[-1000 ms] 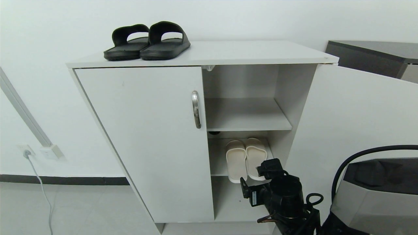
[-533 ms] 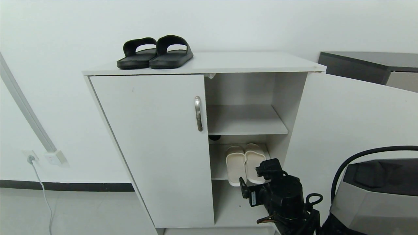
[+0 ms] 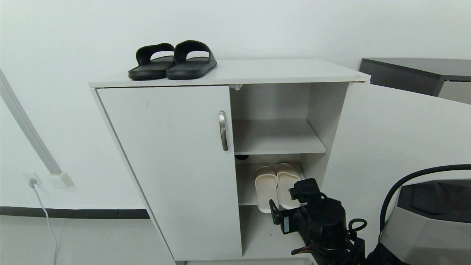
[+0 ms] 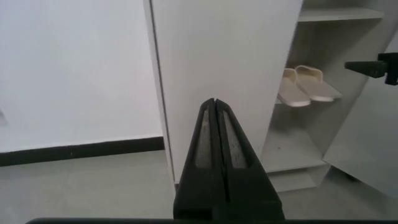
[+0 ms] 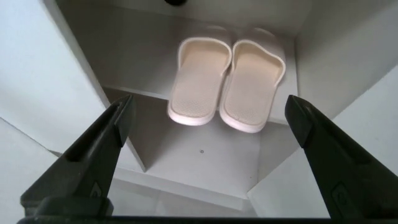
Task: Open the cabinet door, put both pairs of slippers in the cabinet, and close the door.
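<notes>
White cabinet (image 3: 287,70) is pictured with right door (image 3: 397,140) swung wide; cream slippers (image 3: 276,184) are paired on the second shelf down; black slippers (image 3: 172,62) are seen on top; right gripper (image 5: 208,106) is spread apart, left gripper (image 4: 213,107) pressed closed.

Bright, even, diffuse light throughout. Soft shade inside the cabinet (image 3: 274,99), ahead of the right fingers (image 5: 93,162). Cabinet sides slant noticeably in head view.
</notes>
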Robot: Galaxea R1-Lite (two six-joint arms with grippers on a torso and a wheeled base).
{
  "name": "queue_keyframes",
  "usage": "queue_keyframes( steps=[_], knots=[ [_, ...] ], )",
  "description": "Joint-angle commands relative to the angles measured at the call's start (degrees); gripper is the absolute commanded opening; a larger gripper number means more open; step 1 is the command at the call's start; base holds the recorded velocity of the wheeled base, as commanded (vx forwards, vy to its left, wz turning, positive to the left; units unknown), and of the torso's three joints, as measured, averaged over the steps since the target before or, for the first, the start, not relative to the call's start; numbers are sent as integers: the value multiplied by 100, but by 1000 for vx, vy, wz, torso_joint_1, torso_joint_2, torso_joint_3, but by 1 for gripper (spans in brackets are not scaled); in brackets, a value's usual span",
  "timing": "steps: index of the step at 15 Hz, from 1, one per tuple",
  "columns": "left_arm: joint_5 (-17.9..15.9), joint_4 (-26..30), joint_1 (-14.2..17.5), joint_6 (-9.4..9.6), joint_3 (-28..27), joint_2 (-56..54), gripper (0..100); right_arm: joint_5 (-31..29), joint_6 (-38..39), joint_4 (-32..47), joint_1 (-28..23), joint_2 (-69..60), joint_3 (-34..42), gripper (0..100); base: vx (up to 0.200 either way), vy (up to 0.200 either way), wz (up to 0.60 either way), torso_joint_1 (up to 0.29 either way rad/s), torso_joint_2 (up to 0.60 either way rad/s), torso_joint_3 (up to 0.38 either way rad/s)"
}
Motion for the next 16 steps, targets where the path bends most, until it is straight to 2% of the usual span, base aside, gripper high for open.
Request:
queue_keyframes(
  steps=[1,16],
  knots=[
    [3,1,-13,-7,1,4,0,1,-29,-4,101,-160,113,100,0,200,0,7,7,-2],
    [3,1,-4,-15,1,4,0,10,-38,-4,188,-371,263,100,0,200,0,4,2,2]
  ],
)
